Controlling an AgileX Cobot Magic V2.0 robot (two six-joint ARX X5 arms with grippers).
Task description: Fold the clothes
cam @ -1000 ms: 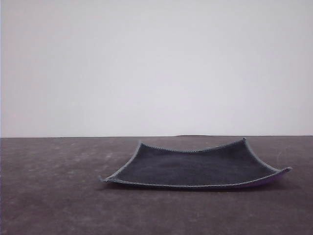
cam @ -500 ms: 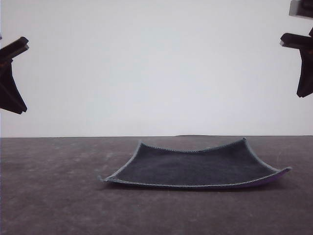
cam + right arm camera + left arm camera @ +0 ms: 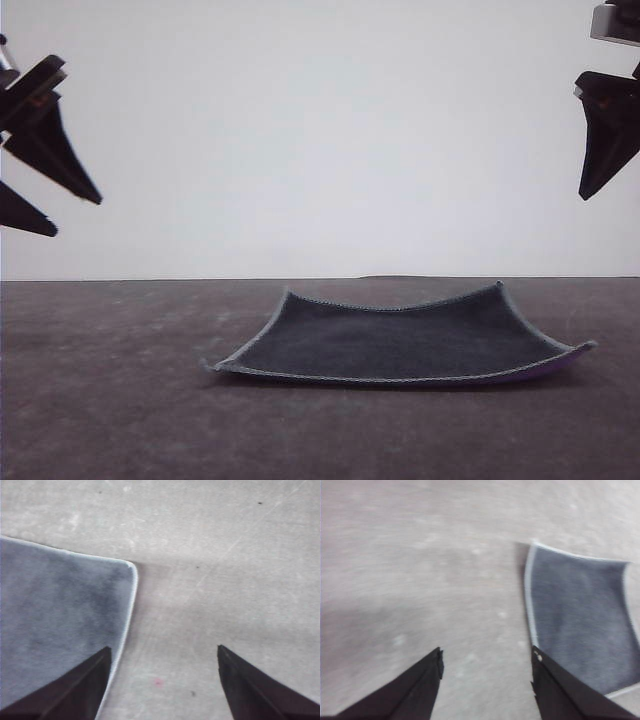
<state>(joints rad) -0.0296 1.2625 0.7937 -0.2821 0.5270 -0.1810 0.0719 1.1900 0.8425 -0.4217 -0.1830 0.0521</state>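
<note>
Nothing folded yet: grey cloth (image 3: 400, 340) lies flat w/ curled corners, left gripper (image 3: 50, 195) & right gripper (image 3: 162, 652) both spread wide, empty, hovering well above.

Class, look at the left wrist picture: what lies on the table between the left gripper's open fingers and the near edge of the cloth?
Nothing: in the left wrist view, bare table lies between the left gripper and the cloth.

You see a dark brown table (image 3: 110, 400). One small grey cloth (image 3: 400, 340) lies flat on it, its corners curling up a little.
</note>
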